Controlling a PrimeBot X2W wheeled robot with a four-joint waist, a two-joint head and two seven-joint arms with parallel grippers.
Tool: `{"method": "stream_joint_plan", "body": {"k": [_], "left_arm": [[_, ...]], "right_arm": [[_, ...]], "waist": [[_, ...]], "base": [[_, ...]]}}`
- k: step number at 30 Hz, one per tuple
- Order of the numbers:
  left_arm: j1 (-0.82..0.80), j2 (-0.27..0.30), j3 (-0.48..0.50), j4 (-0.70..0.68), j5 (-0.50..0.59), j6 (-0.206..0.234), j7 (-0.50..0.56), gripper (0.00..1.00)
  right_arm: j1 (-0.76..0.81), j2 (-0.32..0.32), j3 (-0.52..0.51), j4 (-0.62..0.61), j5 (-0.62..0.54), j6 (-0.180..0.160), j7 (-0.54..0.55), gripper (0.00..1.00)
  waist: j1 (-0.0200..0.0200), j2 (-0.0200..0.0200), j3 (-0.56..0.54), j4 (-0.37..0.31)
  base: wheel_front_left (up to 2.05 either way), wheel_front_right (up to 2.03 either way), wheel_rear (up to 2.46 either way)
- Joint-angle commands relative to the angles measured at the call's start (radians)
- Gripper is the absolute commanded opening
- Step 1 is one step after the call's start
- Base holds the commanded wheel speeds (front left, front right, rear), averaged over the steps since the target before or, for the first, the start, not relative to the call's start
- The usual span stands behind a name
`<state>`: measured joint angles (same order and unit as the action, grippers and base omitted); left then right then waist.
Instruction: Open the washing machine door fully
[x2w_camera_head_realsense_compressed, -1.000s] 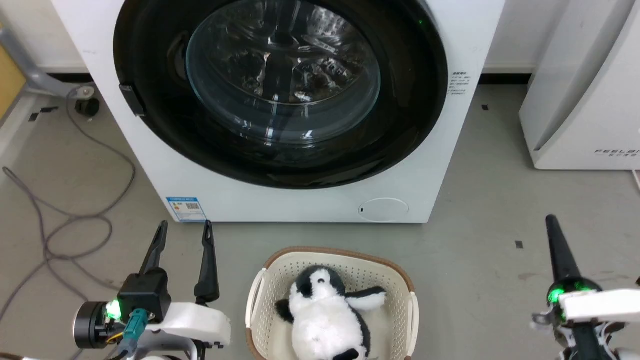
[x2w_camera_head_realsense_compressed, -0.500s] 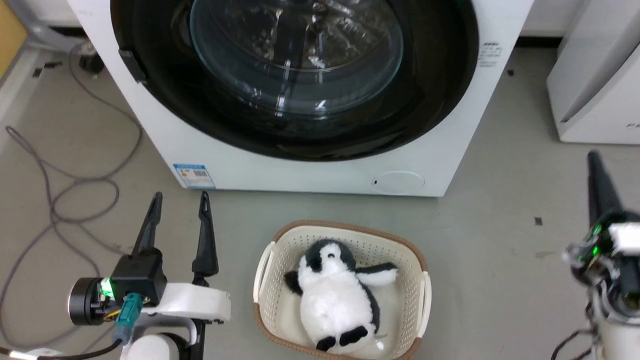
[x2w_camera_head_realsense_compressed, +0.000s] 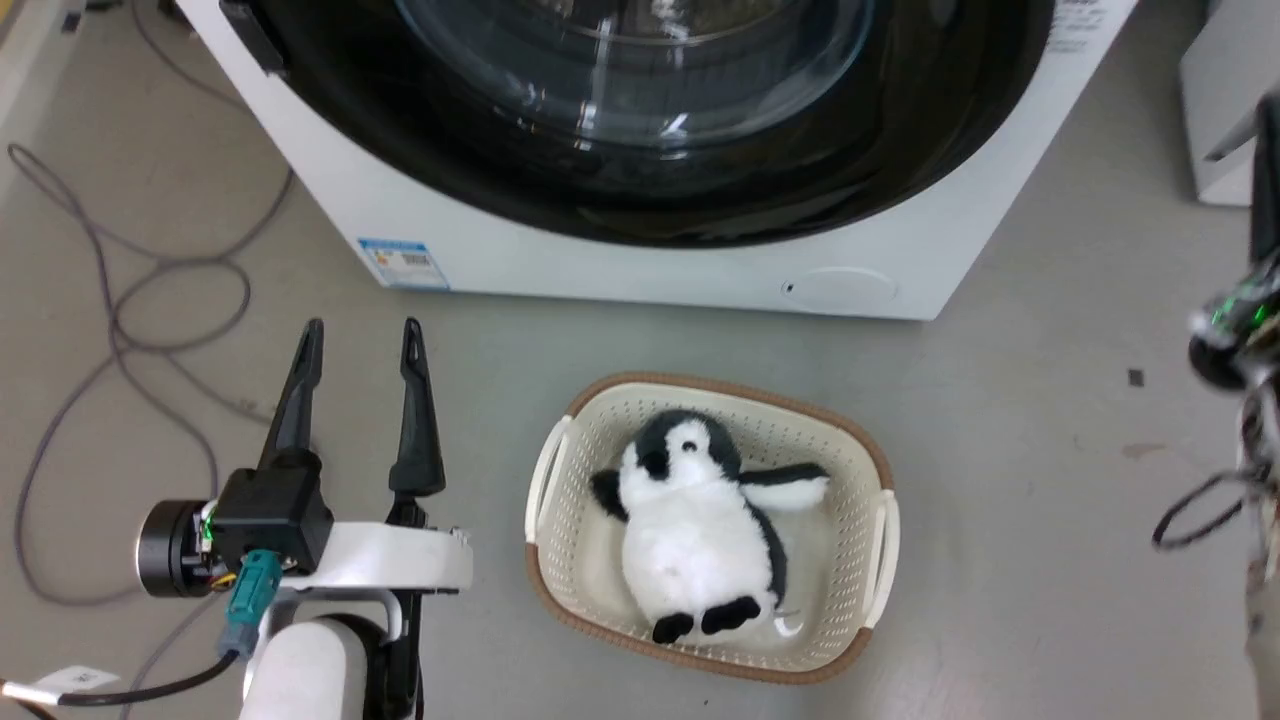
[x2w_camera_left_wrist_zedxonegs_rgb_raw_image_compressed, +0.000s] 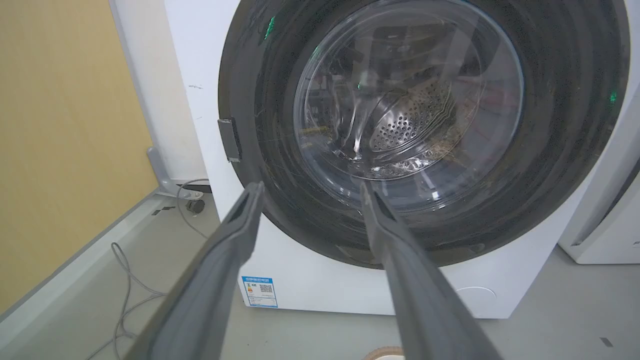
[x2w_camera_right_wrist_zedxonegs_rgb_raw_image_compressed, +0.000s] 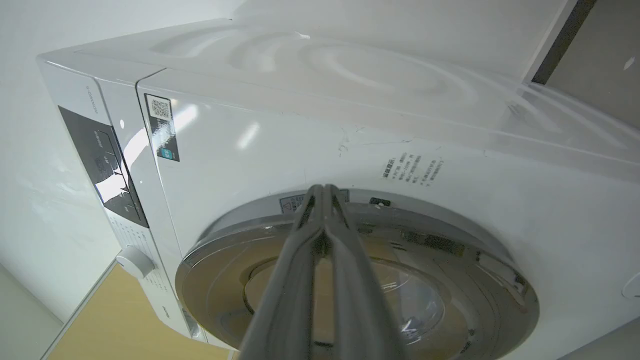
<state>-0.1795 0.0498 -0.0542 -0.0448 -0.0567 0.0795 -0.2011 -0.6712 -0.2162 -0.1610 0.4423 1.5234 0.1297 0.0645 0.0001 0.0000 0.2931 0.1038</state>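
Observation:
The washing machine (x2w_camera_head_realsense_compressed: 640, 270) stands ahead, white, with a blue label at its lower left. Its door (x2w_camera_head_realsense_compressed: 500, 180), a glossy black disc with a clear glass bowl, stands slightly ajar at its right edge. In the left wrist view the door (x2w_camera_left_wrist_zedxonegs_rgb_raw_image_compressed: 550, 150) faces me, with a small dark latch tab on its left rim. My left gripper (x2w_camera_head_realsense_compressed: 362, 330) hovers over the floor in front of the machine's lower left corner, open and holding nothing, well short of the door. My right gripper (x2w_camera_right_wrist_zedxonegs_rgb_raw_image_compressed: 323, 189) is shut and empty, pointing at the right edge of the door.
A cream basket (x2w_camera_head_realsense_compressed: 720, 385) holding a penguin plush (x2w_camera_head_realsense_compressed: 700, 500) sits on the floor just before the machine. Grey cables (x2w_camera_head_realsense_compressed: 150, 300) loop on the floor at the left. A white appliance (x2w_camera_head_realsense_compressed: 1215, 130) stands at the right, a yellow panel (x2w_camera_left_wrist_zedxonegs_rgb_raw_image_compressed: 60, 125) at the left.
The head camera has tilted down, sliding the whole picture up. The right arm has also lifted forward and out toward the view's right edge. The left gripper has barely moved.

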Motion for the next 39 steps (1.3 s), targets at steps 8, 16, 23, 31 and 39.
{"method": "stream_joint_plan", "body": {"k": [8,16,23,31,39], "left_arm": [[-0.047,0.000,-0.014,-0.006,-0.021,0.020,-0.025,1.00],[-0.072,0.000,-0.030,-0.004,-0.040,0.035,-0.042,1.00],[-0.088,0.000,-0.043,-0.007,-0.051,0.048,-0.056,1.00],[-0.093,0.000,-0.044,0.001,-0.050,0.048,-0.061,1.00],[-0.082,0.000,-0.036,0.011,-0.046,0.041,-0.061,1.00]], "right_arm": [[-0.211,-0.061,0.053,0.140,0.084,0.001,0.015,0.00],[-0.353,-0.097,0.114,0.262,0.130,0.001,0.037,0.00],[-0.440,-0.114,0.168,0.345,0.165,0.001,0.058,0.00],[-0.431,-0.101,0.227,0.313,0.151,0.001,0.127,0.00],[-0.368,-0.092,0.295,0.275,0.103,0.001,0.196,0.00]], "waist": [[-0.0001,0.0000,0.068,0.043],[-0.0001,0.0000,0.104,0.077],[-0.0001,0.0000,0.131,0.096],[-0.0001,0.0000,0.121,0.093],[-0.0001,0.0000,0.092,0.074]], "base": [[0.00,0.00,0.00],[0.00,0.00,0.00],[0.00,0.00,0.00],[0.00,0.00,0.00],[0.00,0.00,0.00]]}}
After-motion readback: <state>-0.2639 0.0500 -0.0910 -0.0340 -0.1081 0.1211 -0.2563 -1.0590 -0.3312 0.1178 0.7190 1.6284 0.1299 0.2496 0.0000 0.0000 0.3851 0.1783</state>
